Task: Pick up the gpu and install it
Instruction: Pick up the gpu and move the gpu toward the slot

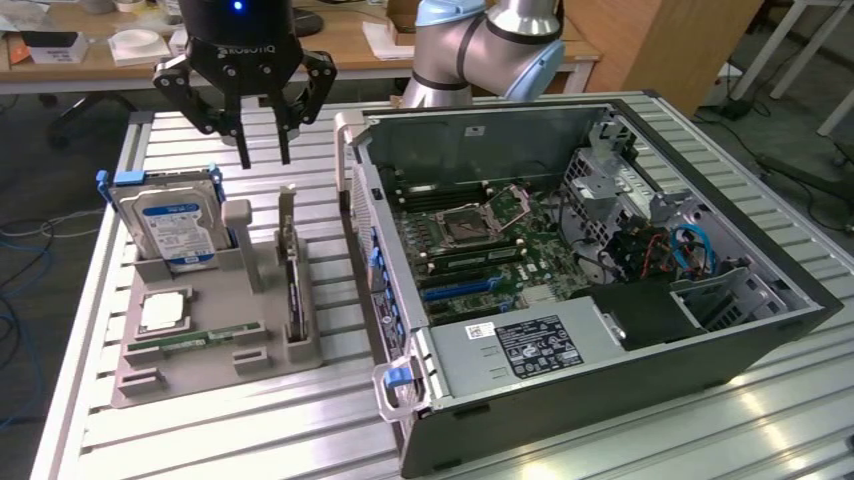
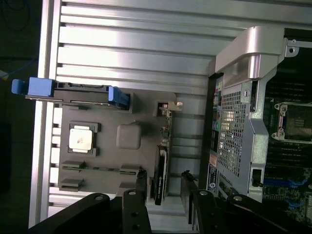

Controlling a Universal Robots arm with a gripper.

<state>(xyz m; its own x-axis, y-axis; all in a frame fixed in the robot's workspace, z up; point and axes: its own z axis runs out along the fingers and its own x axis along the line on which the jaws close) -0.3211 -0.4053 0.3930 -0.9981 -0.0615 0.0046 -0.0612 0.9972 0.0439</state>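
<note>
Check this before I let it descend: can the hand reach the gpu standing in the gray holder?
Probably yes. The open hand hangs above the gpu, whose top edge stands bare; the hard drive and the computer case stand apart on either side.

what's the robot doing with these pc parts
The arm's open gripper hangs above the gpu, which stands on edge in a grey parts holder, not yet gripped. The opened computer case lies beside the holder, toward the exterior view's right. No card is installed in it yet.
</note>
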